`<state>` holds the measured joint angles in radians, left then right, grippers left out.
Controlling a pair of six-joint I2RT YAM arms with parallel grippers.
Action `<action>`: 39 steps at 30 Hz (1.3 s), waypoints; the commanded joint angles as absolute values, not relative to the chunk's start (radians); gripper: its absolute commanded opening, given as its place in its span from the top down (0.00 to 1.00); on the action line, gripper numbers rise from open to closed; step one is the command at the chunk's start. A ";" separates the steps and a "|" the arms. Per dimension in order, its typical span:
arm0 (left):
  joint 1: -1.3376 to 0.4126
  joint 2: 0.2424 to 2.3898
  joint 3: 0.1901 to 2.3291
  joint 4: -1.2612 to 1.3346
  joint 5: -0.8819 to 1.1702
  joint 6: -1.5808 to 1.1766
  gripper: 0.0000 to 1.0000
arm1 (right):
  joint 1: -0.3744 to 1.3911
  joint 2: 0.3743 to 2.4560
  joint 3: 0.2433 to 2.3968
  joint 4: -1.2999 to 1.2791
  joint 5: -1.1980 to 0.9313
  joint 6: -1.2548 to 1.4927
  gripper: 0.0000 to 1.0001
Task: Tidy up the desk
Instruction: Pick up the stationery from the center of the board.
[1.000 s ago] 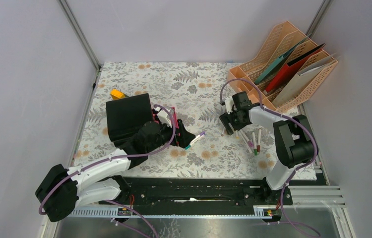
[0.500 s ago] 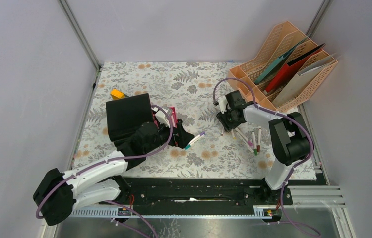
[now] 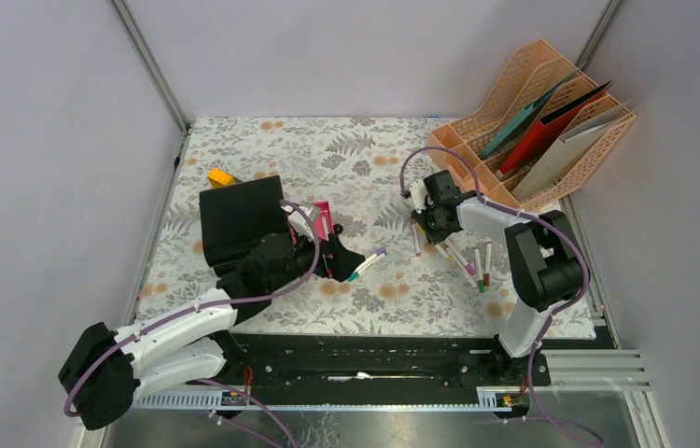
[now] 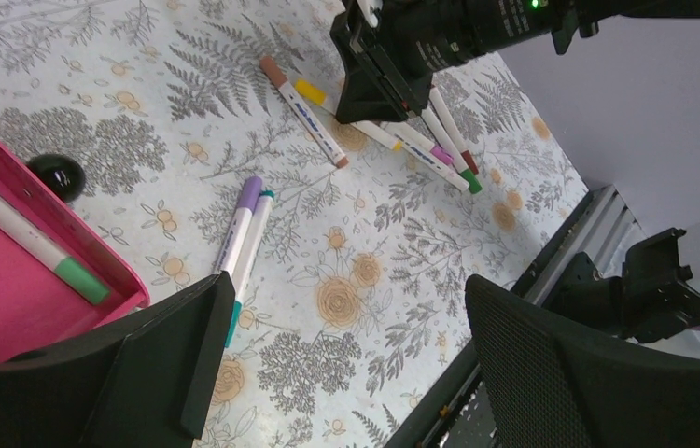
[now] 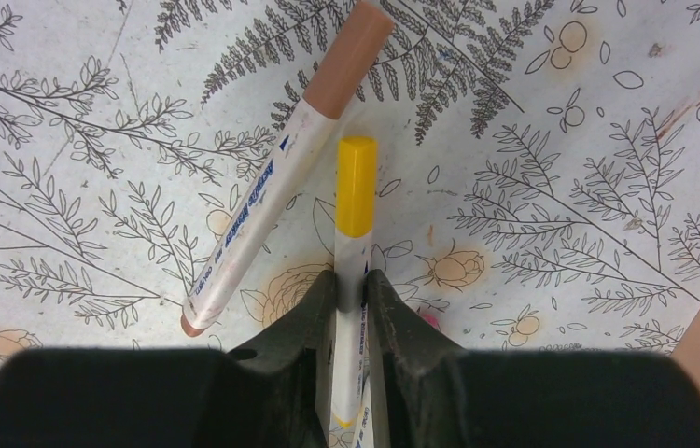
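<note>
Now narrowed, the right gripper (image 5: 351,285) has clamped onto the yellow-capped marker (image 5: 356,187) lying on the desk (image 5: 561,140) directly beneath it, seemingly ready for lifting; the left gripper (image 4: 346,299) hovers wide open, empty.

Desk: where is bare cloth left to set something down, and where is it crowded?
Free: the far strip of the desk between the yellow block and the orange file rack; the near middle between the two loose markers and the marker pile. Crowded: that pile, where the right tool grips the yellow-capped marker.
</note>
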<state>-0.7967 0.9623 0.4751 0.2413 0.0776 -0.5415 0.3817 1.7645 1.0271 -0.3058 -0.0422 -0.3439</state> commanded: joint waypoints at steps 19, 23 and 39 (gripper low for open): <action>-0.858 1.059 0.344 0.775 0.167 -0.776 0.01 | 0.268 1.494 0.976 -0.410 -0.642 -0.283 1.00; -0.899 1.122 0.358 0.859 0.107 -0.783 0.01 | 0.236 1.456 0.977 -0.408 -0.816 -0.239 1.00; -0.996 1.533 0.486 1.209 0.003 -0.880 0.05 | 0.187 1.396 0.929 -0.264 -1.165 -0.034 1.00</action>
